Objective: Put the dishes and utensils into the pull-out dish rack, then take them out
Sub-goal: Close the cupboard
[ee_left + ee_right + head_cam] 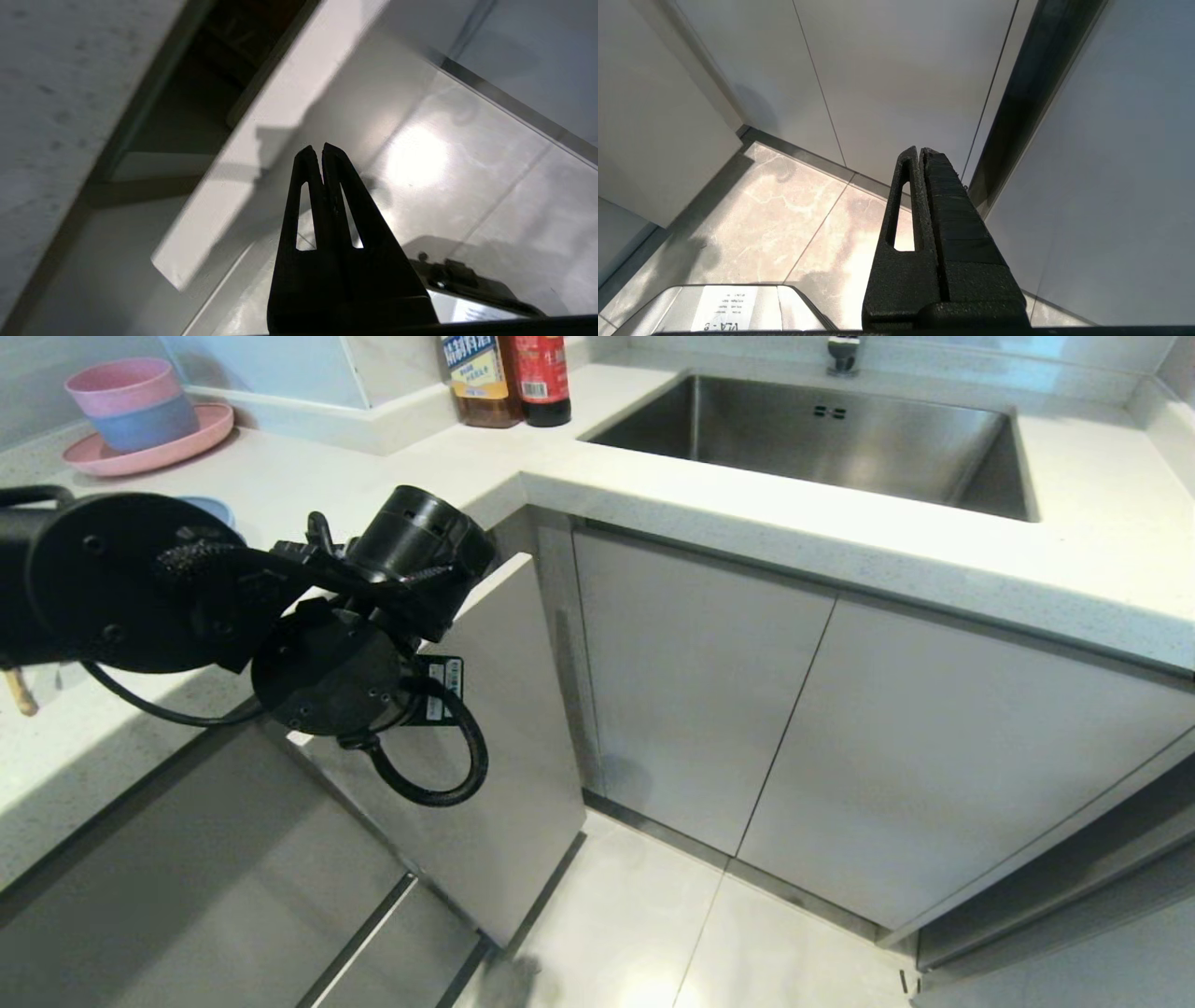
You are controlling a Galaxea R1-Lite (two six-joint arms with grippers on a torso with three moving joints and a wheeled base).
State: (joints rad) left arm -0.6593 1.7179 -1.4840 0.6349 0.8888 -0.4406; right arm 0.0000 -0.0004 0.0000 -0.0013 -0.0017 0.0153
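door front (504, 747) of the pull-out dish rack stands ajar below the countertop (308, 476). left gripper (322, 150) hangs beside its edge, fingers pressed together, holding nothing. right gripper (919, 151) is closed too, over the floor (784, 219).

Pale speckled countertop (308, 476) bearing pink plate (149, 446) under stacked bowls (131, 401), two bottles (509, 378).

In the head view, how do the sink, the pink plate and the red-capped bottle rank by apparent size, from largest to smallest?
1. Sink, clearly the largest.
2. Pink plate.
3. Red-labelled bottle, cut off by the picture's top edge, so its rank against the plate is unsure.
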